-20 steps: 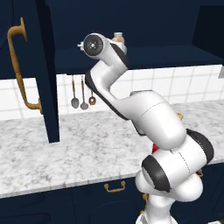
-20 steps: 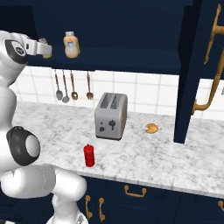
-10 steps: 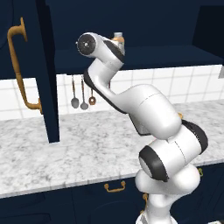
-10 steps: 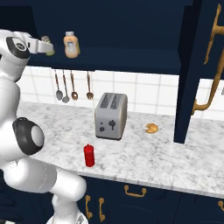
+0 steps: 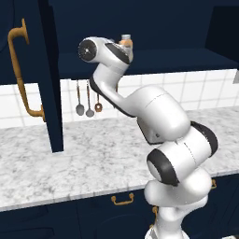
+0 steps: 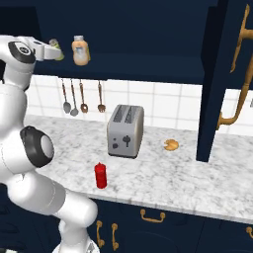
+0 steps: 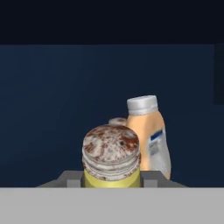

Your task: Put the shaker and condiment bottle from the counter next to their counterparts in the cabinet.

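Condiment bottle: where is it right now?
The condiment bottle stands upright on the counter near its front edge, in front and left of the toaster in the right base view.

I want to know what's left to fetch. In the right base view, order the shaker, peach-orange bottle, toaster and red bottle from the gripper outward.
1. shaker, in the gripper
2. peach-orange bottle, beside it on the shelf
3. toaster, below on the counter
4. red bottle, at the counter's front edge

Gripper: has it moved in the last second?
Yes. In the right base view the gripper, shut on the shaker, has closed in on the peach bottle on the shelf.
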You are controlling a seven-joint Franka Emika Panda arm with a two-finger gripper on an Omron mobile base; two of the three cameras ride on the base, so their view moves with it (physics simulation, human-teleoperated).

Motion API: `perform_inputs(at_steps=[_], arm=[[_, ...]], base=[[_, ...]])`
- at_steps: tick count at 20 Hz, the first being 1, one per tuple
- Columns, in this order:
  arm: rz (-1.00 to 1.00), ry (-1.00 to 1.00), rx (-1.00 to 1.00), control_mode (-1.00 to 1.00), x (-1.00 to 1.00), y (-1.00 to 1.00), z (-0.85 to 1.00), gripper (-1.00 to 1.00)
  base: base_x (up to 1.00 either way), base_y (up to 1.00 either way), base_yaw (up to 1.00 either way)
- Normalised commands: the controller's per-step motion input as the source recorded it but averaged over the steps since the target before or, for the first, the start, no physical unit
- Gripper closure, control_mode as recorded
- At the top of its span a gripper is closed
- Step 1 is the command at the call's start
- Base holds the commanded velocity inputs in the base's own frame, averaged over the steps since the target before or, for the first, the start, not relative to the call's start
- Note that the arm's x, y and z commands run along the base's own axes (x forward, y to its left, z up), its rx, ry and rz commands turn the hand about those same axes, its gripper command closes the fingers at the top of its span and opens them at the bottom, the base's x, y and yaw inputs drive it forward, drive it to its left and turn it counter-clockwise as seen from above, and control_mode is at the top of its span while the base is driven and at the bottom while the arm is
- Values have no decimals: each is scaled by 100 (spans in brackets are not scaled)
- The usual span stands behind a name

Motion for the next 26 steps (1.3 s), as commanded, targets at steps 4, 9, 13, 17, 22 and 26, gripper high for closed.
perform_inputs(at_steps=[4, 9, 13, 17, 22, 26], arm=[[-2, -4, 0, -100, 15, 0, 0, -100], [-2, -2, 0, -100, 13, 0, 0, -100], [-2, -3, 0, -100, 9, 0, 0, -100], [-1, -3, 0, -100, 0, 0, 0, -100], [0, -3, 0, -100, -36, 2, 0, -100], [0, -1, 0, -100, -52, 4, 0, -100]], base=[[0, 0, 0], [0, 0, 0], [0, 0, 0], [0, 0, 0], [0, 0, 0], [0, 0, 0]])
